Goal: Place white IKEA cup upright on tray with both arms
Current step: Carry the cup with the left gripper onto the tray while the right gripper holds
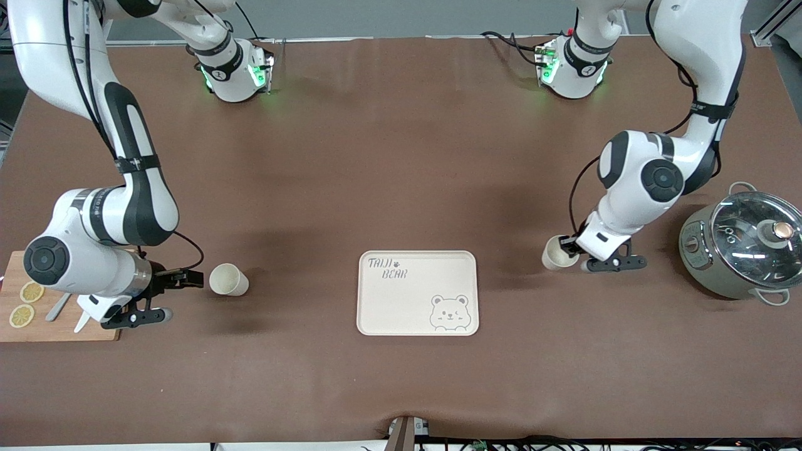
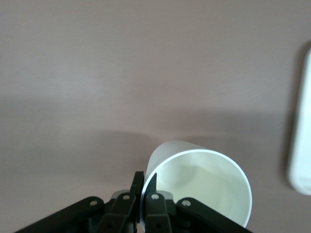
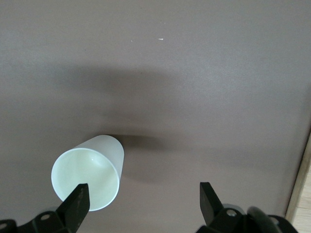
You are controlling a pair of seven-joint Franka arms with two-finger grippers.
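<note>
A cream tray (image 1: pixel 407 304) with "TAIJI BEAR" lettering and a bear face lies flat mid-table; its edge also shows in the left wrist view (image 2: pixel 300 145). My left gripper (image 1: pixel 567 245) (image 2: pixel 145 177) is shut on the rim of a white cup (image 1: pixel 555 254) (image 2: pixel 204 182), one finger inside and one outside, toward the left arm's end of the tray. My right gripper (image 1: pixel 195 279) (image 3: pixel 143 194) is open, high over the table near a second white cup (image 1: pixel 229 279) (image 3: pixel 90 174). That cup stands apart from the tray, and my fingers are still well above it.
A grey pot with a glass lid (image 1: pixel 745 244) stands at the left arm's end of the table. A wooden cutting board (image 1: pixel 37 329) with lemon slices and a knife lies at the right arm's end, under the right arm.
</note>
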